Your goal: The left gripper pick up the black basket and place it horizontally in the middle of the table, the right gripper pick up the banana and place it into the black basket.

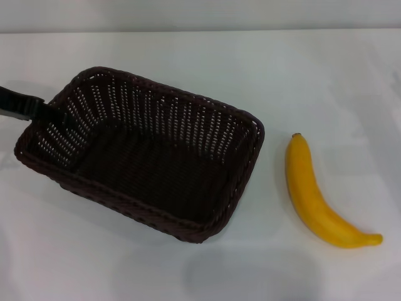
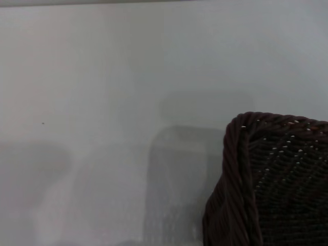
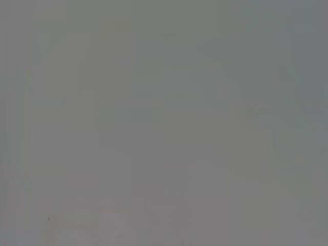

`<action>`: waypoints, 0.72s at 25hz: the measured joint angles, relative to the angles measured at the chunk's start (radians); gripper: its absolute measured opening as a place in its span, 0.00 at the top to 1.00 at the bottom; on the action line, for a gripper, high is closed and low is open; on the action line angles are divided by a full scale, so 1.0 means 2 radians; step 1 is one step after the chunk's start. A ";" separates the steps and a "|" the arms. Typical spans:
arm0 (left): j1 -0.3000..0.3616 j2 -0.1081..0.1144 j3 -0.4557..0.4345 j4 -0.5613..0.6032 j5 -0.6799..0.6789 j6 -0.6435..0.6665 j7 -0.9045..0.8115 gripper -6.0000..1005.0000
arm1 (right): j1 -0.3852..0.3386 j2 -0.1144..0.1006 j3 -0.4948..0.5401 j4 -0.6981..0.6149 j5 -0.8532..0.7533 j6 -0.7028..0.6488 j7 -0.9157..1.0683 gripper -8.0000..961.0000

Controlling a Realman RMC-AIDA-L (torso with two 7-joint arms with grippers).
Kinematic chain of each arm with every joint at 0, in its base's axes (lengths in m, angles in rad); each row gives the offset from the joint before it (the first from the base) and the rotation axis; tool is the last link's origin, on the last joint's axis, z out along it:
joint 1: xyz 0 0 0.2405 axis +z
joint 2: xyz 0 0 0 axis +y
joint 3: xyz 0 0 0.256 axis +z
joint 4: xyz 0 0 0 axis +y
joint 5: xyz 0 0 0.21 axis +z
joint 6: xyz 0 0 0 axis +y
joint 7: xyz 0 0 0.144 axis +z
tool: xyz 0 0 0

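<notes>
The black basket (image 1: 164,118) sits at a slant on the left half of the white table (image 1: 313,69), empty inside. My left gripper (image 1: 50,113) comes in from the left edge and sits over the rim of the basket's left short wall, closed on it, with one finger inside. A corner of the basket shows in the left wrist view (image 2: 277,169). The yellow banana (image 1: 307,194) lies on the table to the right of the basket, apart from it, stem end pointing away from me. The right gripper is out of view.
The far table edge (image 1: 200,29) runs across the top of the head view. The right wrist view shows only a plain grey surface.
</notes>
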 joint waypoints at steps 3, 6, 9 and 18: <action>0.000 -0.003 0.000 -0.008 0.002 -0.013 0.004 0.26 | 0.004 0.000 0.000 0.000 0.000 -0.003 0.000 0.12; -0.003 -0.004 0.000 -0.016 0.003 -0.020 0.010 0.31 | 0.006 0.000 0.002 0.000 0.000 -0.008 0.000 0.12; -0.008 -0.005 0.002 -0.020 0.004 -0.024 0.012 0.35 | 0.007 0.000 0.004 0.001 0.001 -0.009 0.000 0.12; -0.017 -0.005 0.014 -0.031 0.007 -0.035 0.010 0.51 | 0.004 0.000 0.005 0.003 0.005 -0.007 0.000 0.12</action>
